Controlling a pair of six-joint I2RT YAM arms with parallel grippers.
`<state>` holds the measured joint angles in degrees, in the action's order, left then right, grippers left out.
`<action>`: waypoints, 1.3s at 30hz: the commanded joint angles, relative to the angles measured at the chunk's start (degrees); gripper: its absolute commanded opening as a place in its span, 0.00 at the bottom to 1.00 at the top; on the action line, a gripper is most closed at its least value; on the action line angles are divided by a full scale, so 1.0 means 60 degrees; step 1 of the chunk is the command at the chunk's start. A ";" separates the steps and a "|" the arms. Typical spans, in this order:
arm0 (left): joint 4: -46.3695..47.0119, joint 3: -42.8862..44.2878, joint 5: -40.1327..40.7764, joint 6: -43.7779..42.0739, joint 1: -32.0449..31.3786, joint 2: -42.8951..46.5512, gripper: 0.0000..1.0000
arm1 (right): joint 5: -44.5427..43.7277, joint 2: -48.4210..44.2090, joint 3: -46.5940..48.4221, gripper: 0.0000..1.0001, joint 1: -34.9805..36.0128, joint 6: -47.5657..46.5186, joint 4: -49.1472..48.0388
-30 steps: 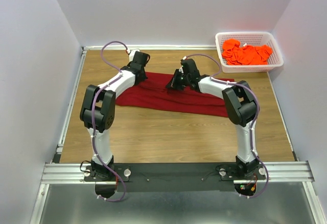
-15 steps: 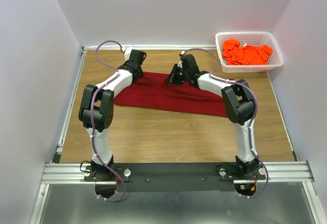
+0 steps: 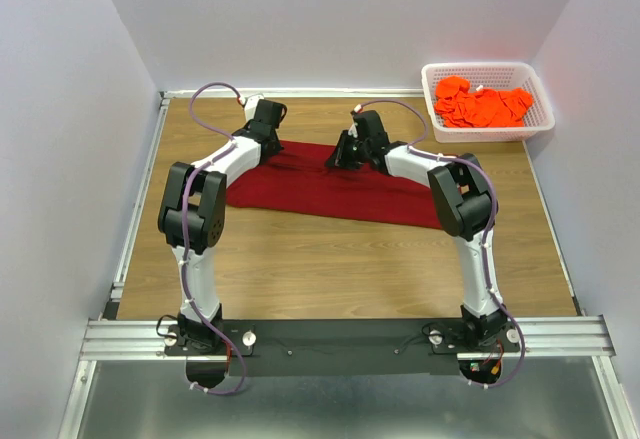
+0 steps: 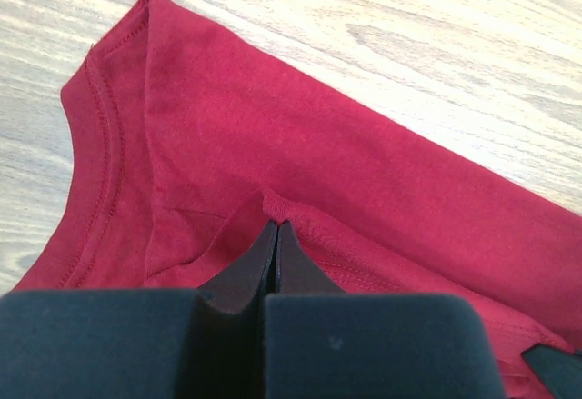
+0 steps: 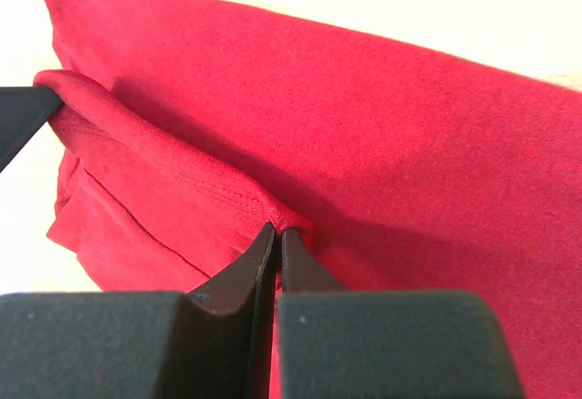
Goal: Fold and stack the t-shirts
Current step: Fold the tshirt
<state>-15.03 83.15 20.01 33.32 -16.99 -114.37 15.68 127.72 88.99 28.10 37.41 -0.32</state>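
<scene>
The maroon t-shirt [image 3: 330,191] lies folded in a long band across the middle of the wooden table. My left gripper [image 3: 268,142] is shut on the maroon cloth near the far left edge; the left wrist view shows its tips [image 4: 275,226] pinching a hemmed fold of the shirt [image 4: 364,172]. My right gripper [image 3: 340,155] is shut on the same hem further right; its tips [image 5: 277,229] pinch a raised fold of the shirt [image 5: 409,144]. Several bright orange t-shirts [image 3: 483,105] lie bunched in the basket.
The white mesh basket [image 3: 537,119] stands at the far right corner of the table. A metal rail [image 3: 140,199] runs along the left edge. White walls close in the far side and both sides. Bare wood [image 3: 340,269] lies between the shirt and the arm bases.
Both grippers have moved only slightly with the maroon hem pinched between them; the right one has shifted a little left and farther.
</scene>
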 commanded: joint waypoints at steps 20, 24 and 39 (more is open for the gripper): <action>0.0132 0.0408 -0.0625 -0.0060 0.0401 0.0397 0.76 | -0.0313 -0.0307 0.0681 0.64 -0.0215 -0.0403 0.0462; -0.0365 0.0131 -0.0274 0.0203 0.0532 0.1642 0.80 | -0.1191 -0.1479 0.0053 0.76 -0.0346 -0.1004 0.1062; -0.1172 -0.4834 0.0386 0.1199 0.1411 0.4911 0.79 | -0.3009 -0.7251 -0.5645 0.89 -0.3041 -0.1767 0.3713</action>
<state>-20.05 56.99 20.05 38.54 -9.37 -86.56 2.09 88.82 59.75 12.53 27.92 14.72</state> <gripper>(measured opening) 0.792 0.875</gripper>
